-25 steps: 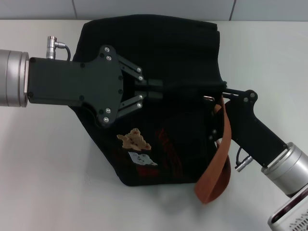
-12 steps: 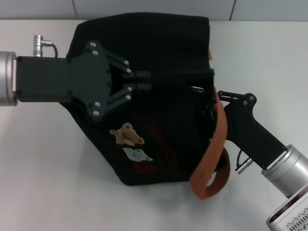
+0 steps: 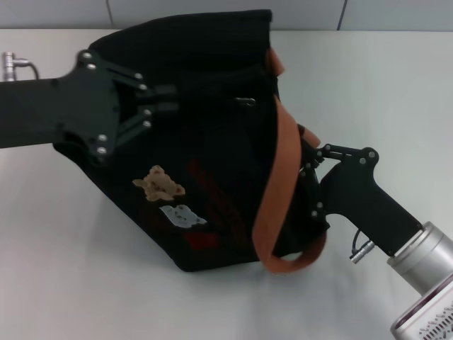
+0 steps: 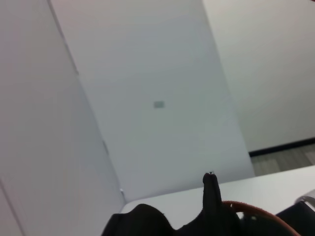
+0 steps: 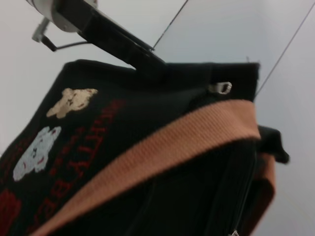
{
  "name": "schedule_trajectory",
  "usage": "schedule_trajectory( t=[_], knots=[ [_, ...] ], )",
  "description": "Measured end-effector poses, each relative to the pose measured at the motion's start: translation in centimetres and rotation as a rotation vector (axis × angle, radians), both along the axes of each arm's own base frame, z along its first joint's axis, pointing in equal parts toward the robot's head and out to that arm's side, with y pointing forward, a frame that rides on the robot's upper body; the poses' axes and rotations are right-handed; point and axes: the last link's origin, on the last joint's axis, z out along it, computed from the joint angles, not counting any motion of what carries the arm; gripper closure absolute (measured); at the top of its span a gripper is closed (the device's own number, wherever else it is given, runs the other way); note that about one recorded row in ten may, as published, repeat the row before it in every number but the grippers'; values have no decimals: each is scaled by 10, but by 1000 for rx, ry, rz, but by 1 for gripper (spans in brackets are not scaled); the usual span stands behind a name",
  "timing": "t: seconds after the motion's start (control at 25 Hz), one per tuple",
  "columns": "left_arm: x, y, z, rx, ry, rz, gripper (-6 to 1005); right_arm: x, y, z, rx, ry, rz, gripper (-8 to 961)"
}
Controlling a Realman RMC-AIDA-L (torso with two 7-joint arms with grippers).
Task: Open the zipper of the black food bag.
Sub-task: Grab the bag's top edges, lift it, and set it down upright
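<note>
The black food bag [image 3: 226,177] lies on the white table with its tan and pale blue bear patches [image 3: 159,184] facing up. My left gripper [image 3: 172,100] reaches in from the left and is shut on the zipper line at the bag's top edge. The pull tab is hidden between its fingers. The left wrist view shows a pinched peak of black fabric [image 4: 210,196]. My right gripper [image 3: 309,177] presses against the bag's right side behind the orange-brown strap [image 3: 279,170]. In the right wrist view the bag [image 5: 147,118] fills the frame.
A small silver side buckle [image 3: 245,100] sits on the bag's top, to the right of the left gripper; the right wrist view shows this buckle [image 5: 220,87] too. The white table [image 3: 71,269] stretches left and in front. A tiled wall runs along the back.
My left gripper has pulled to the left and away, dragging the bag with it. The strap has swung over the bag's right part. The right gripper has shifted slightly down.
</note>
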Motion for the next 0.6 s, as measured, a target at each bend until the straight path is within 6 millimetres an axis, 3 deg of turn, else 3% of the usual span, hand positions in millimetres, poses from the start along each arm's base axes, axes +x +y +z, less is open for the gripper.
schedule_trajectory(
  t=[0.12, 0.28, 0.36, 0.6],
  knots=[
    [-14, -3, 9, 24, -38, 42, 905, 5, -2, 1, -2, 1, -22, 953],
    [-18, -3, 11, 31, -46, 53, 906, 12, -3, 3, -18, 9, -51, 953],
    [-34, -7, 17, 59, -75, 97, 906, 17, -4, 5, -23, 9, -69, 954],
    [-45, -11, 22, 88, -88, 128, 906, 24, -7, 7, -25, 4, -91, 951]
  ],
)
